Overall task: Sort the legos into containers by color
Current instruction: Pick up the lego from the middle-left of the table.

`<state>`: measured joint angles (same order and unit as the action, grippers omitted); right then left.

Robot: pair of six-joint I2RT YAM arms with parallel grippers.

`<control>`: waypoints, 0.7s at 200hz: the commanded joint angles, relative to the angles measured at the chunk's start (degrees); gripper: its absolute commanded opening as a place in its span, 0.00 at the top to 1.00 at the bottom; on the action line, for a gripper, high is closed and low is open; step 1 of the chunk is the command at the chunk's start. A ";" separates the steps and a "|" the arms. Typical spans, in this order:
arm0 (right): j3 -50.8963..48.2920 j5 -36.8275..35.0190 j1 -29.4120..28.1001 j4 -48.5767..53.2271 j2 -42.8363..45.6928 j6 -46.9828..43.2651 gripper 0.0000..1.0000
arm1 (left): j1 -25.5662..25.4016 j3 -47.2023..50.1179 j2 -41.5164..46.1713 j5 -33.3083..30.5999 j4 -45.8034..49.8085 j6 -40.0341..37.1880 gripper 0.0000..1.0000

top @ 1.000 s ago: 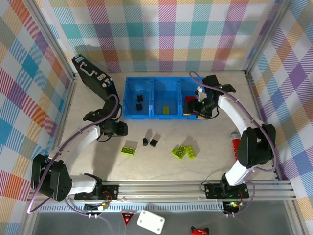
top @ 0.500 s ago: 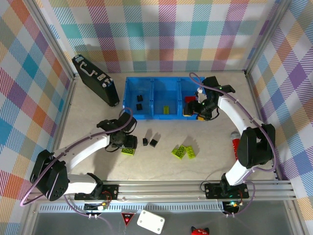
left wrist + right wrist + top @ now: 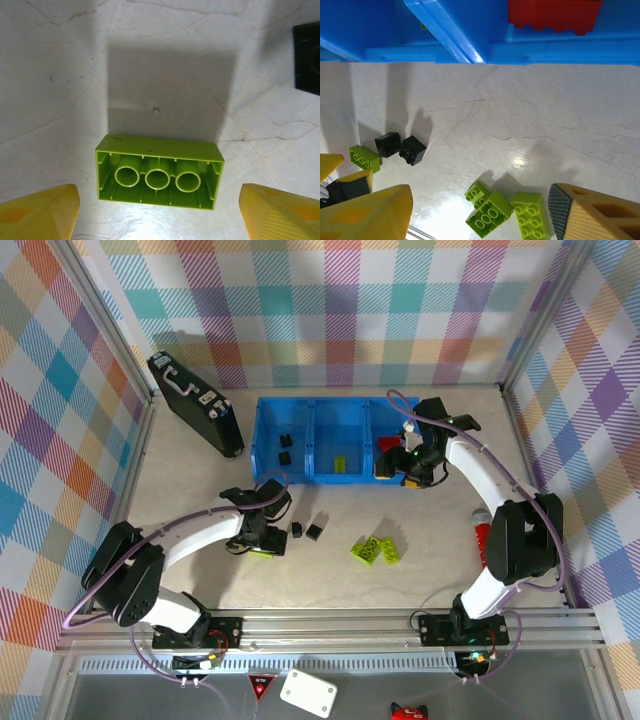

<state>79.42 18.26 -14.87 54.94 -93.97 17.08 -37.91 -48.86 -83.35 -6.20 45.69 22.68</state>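
A lime brick (image 3: pixel 159 172) lies upside down on the table, hollow underside facing my left wrist camera. My left gripper (image 3: pixel 160 215) is open, its yellow fingers (image 3: pixel 40 210) well apart on either side of the brick without touching it. From above, the left gripper (image 3: pixel 262 538) covers most of that brick (image 3: pixel 265 552). Two black bricks (image 3: pixel 297 529) (image 3: pixel 314 532) sit just right of it. Three lime bricks (image 3: pixel 375 551) cluster further right. The blue tray (image 3: pixel 312 478) holds black bricks (image 3: pixel 285 448) on the left, a lime brick (image 3: pixel 342 464) in the middle and red bricks (image 3: pixel 388 445) on the right. My right gripper (image 3: pixel 410 465) hangs open and empty at the tray's right front edge.
A black case (image 3: pixel 195 405) with a handle lies at the back left. A red cylinder (image 3: pixel 481 533) rests on the table beside the right arm. Checked walls enclose the table on three sides. In the right wrist view, the tray's front wall (image 3: pixel 560 50) runs above the lime cluster (image 3: pixel 492 212).
My left arm has swung right and forward from beside the case to hover over the single lime brick. The right arm has hardly moved.
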 commanded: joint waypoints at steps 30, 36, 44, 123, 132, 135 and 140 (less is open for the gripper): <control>-0.77 -0.09 -0.32 1.22 2.46 -0.94 0.27 | -0.49 1.16 -3.94 -0.55 -2.30 -1.19 0.18; -0.90 -0.15 -0.29 1.31 2.53 -0.89 0.27 | -0.50 1.15 -4.22 -0.34 -2.51 -1.25 0.19; -0.95 -0.23 -0.33 1.40 2.66 -0.87 0.27 | -0.50 1.22 -4.49 -0.11 -2.71 -1.23 0.20; -1.45 -0.34 -0.33 1.41 3.24 -0.64 0.27 | -0.50 1.41 -3.57 0.70 -2.56 -1.36 0.34; -1.36 -0.42 -0.27 1.48 3.27 -0.58 0.27 | -0.50 1.28 -3.51 0.73 -2.30 -1.42 0.35; -1.41 -0.42 -0.28 1.49 3.27 -0.62 0.27 | -0.50 1.23 -3.49 0.63 -2.21 -1.41 0.35; -1.40 -0.42 -0.31 1.49 3.27 -0.71 0.27 | -0.50 1.12 -3.40 0.54 -2.10 -1.42 0.36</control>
<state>78.43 17.82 -14.87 55.18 -92.55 17.06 -37.91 -48.10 -87.50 -5.85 43.00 21.63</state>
